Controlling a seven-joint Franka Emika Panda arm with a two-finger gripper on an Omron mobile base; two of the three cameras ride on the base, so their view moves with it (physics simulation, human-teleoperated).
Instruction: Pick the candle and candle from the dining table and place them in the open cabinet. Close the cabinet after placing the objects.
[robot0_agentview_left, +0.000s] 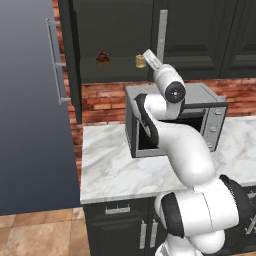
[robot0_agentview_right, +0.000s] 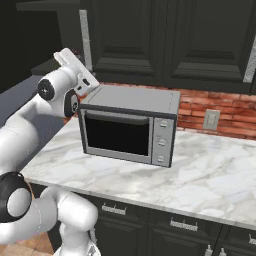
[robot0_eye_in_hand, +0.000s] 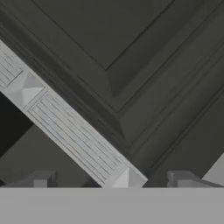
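Candle (robot0_agentview_left: 140, 61): short golden-tan cylinder standing upright on the dark inner shelf of the open cabinet, just left of the hand as the left base view shows it.
Cabinet (robot0_agentview_left: 112, 35): large black wall unit above the worktop; its left part stands open and shows the shelf, its panelled doors to the right are closed.
Cabinet handle (robot0_eye_in_hand: 70, 131): long silvery bar running diagonally across the hand view, over the black panelled door; in the left base view it rises vertically right above the hand.
Fingers (robot0_eye_in_hand: 111, 179): spread wide with nothing between them; the two dark tips sit at the bottom of the hand view, one on each side of the lower end of the handle bar. Whether they touch the bar cannot be told.
Arm: reaches up from the base over the microwave toward the cabinet front, hand tilted upward.
Dark-red lump (robot0_agentview_left: 103, 58): small cupcake-like thing on the same shelf, left of the candle and apart from it.
Microwave (robot0_agentview_right: 129, 129): grey box on the worktop under the cabinet, door shut.
Worktop (robot0_agentview_right: 200, 175): white marble with grey veins, above black drawer fronts with silver handles.
Wall: red brick behind the microwave, with a pale socket plate (robot0_agentview_right: 211, 120) to its right.
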